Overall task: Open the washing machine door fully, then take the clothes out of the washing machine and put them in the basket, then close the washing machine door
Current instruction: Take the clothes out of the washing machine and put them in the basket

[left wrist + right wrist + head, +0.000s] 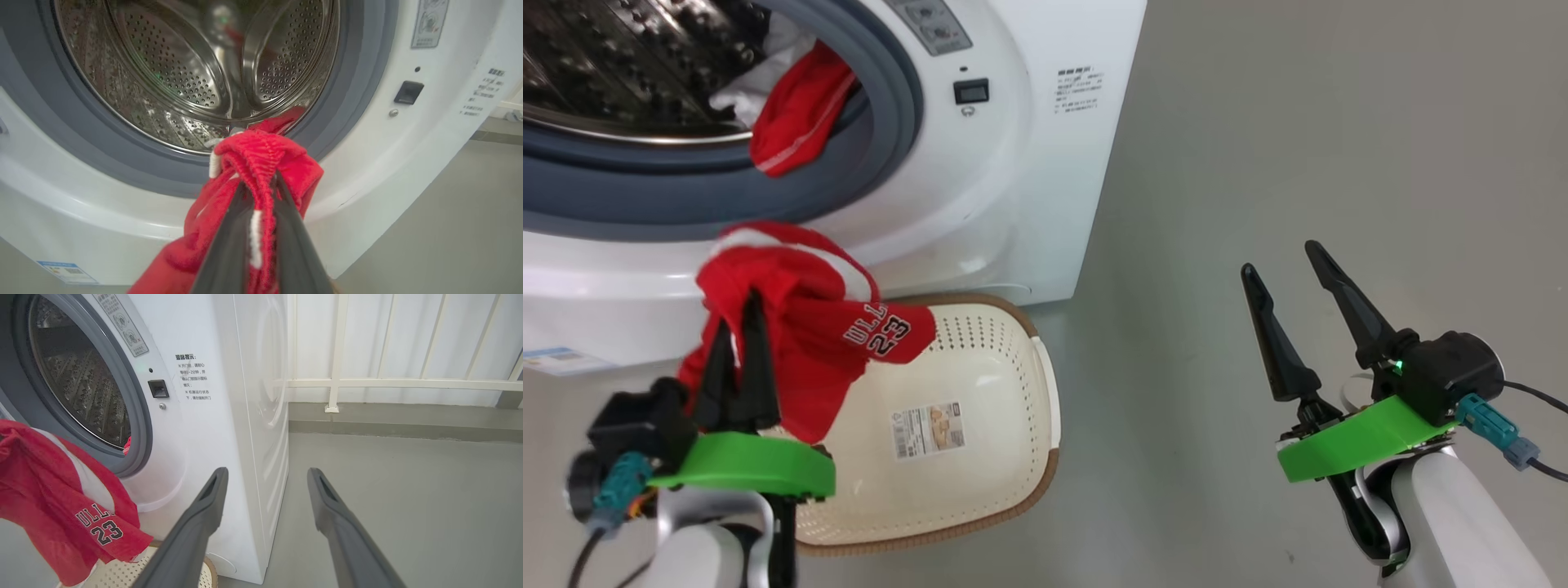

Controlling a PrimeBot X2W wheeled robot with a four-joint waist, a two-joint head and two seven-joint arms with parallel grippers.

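The right gripper (266, 473) holds its jaws wide apart; left of them a red garment (49, 498) hangs before the washing machine (212, 428)

Open floor (1298, 122) lies right of the washing machine (1029, 204). One red garment (800, 122) drapes its mouth; a second garment (800, 327) overhangs the basket (1005, 359).

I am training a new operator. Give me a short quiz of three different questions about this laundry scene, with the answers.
1. What lies across the grey rubber ring of the washing machine?
2. The red garment numbered 23, pinched in the left jaws, hangs: A) inside the washing machine; B) over the basket; C) against the right jaws.
3. True or false: the right jaws grip a garment.
Key: 1 another red garment; 2 B; 3 false, they stand open and empty.
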